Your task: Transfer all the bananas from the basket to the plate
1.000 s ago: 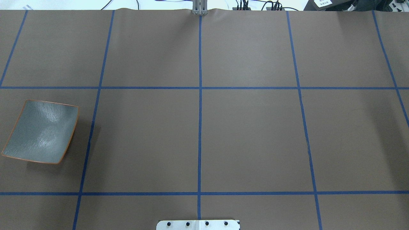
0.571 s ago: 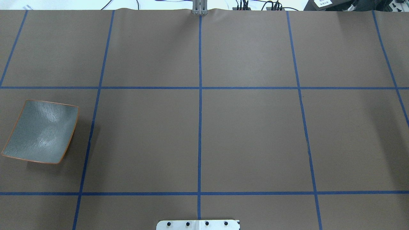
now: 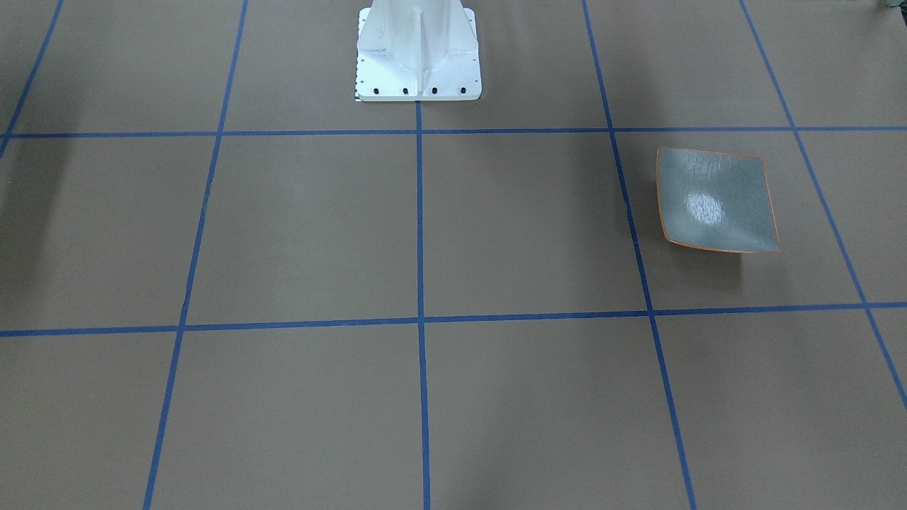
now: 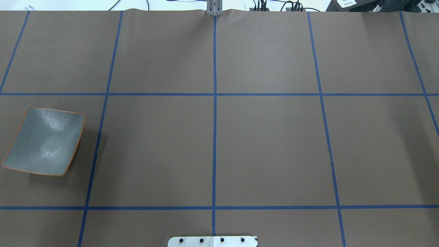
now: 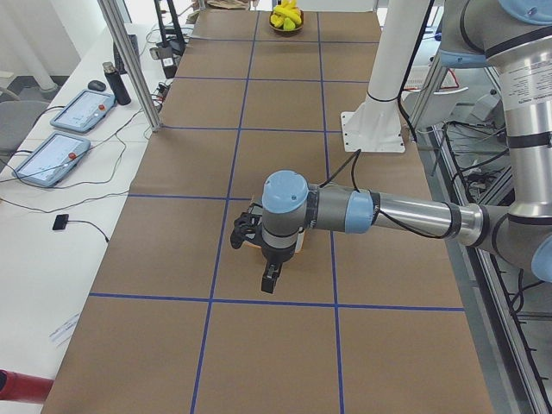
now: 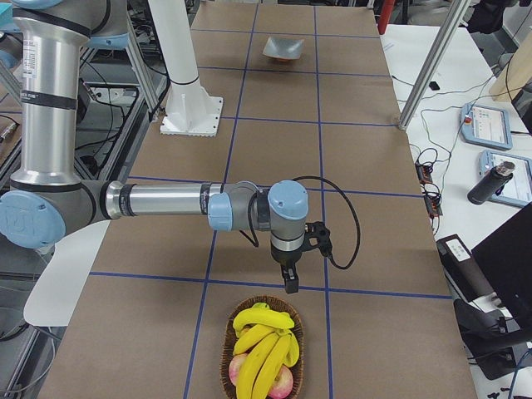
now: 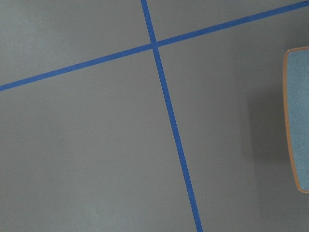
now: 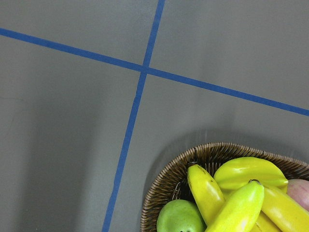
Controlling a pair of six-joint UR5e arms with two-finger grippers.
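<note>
Several yellow bananas (image 6: 266, 349) lie in a brown wicker basket (image 6: 224, 364) at the table's right end; they also show in the right wrist view (image 8: 231, 193) and far off in the exterior left view (image 5: 286, 15). The grey-blue plate (image 4: 43, 141) with an orange rim sits bare at the table's left end, also in the front-facing view (image 3: 716, 200) and at the left wrist view's edge (image 7: 299, 116). My right gripper (image 6: 289, 283) hangs just beyond the basket, pointing down. My left gripper (image 5: 269, 281) hangs high over the table's left part. Both are open.
The basket (image 8: 212, 151) also holds a green fruit (image 8: 178, 217) and a pinkish one (image 8: 301, 186). The white robot pedestal (image 3: 418, 49) stands at the table's near middle edge. Blue tape lines grid the brown table. Tablets (image 5: 52, 155) lie on the side bench.
</note>
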